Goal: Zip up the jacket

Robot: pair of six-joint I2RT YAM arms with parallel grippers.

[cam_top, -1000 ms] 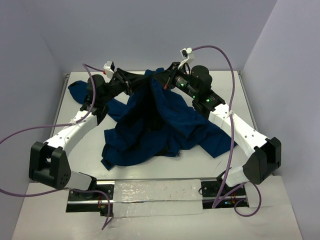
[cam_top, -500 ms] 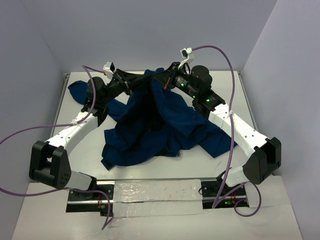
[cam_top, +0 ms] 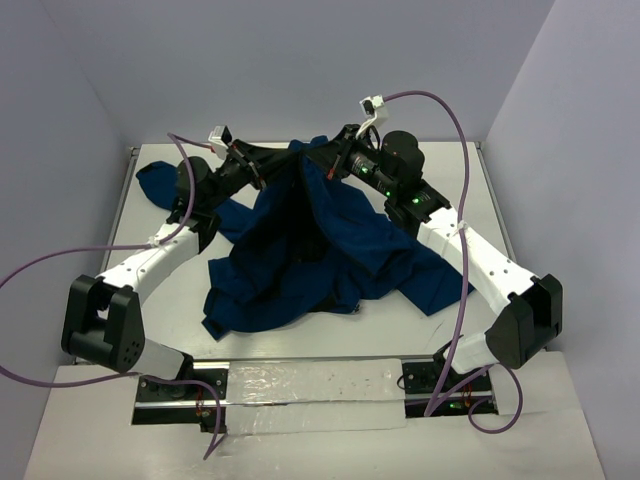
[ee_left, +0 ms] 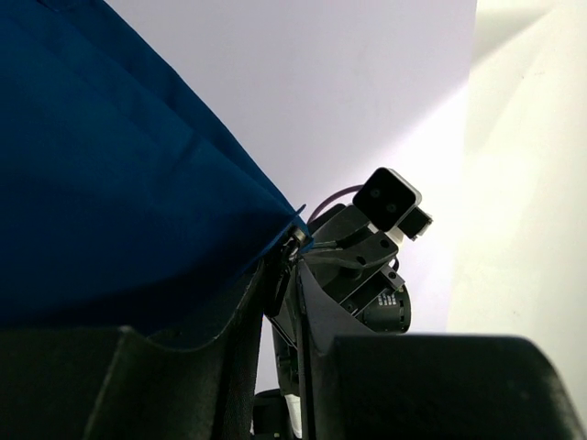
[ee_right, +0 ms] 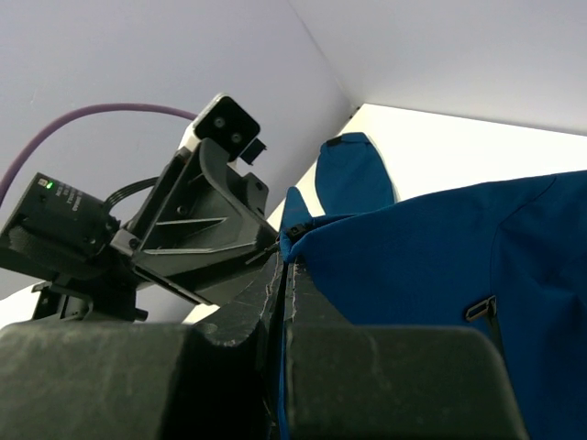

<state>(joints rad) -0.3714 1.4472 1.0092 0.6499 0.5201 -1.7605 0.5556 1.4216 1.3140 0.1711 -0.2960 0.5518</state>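
Note:
The navy-blue jacket is lifted at its top and drapes down onto the table, its dark lining showing in the middle. My left gripper is shut on the jacket's front edge near a small metal zipper part. My right gripper is shut on the facing edge, pinching blue fabric by a black zipper end. The two grippers face each other, close together, above the far middle of the table. One sleeve lies at the far left.
The white table is walled by pale lilac panels at the back and sides. Purple cables loop from both wrists. A white strip lies between the arm bases at the near edge.
The left arm has shifted slightly, its elbow a little further in. The jacket and right arm look unchanged.

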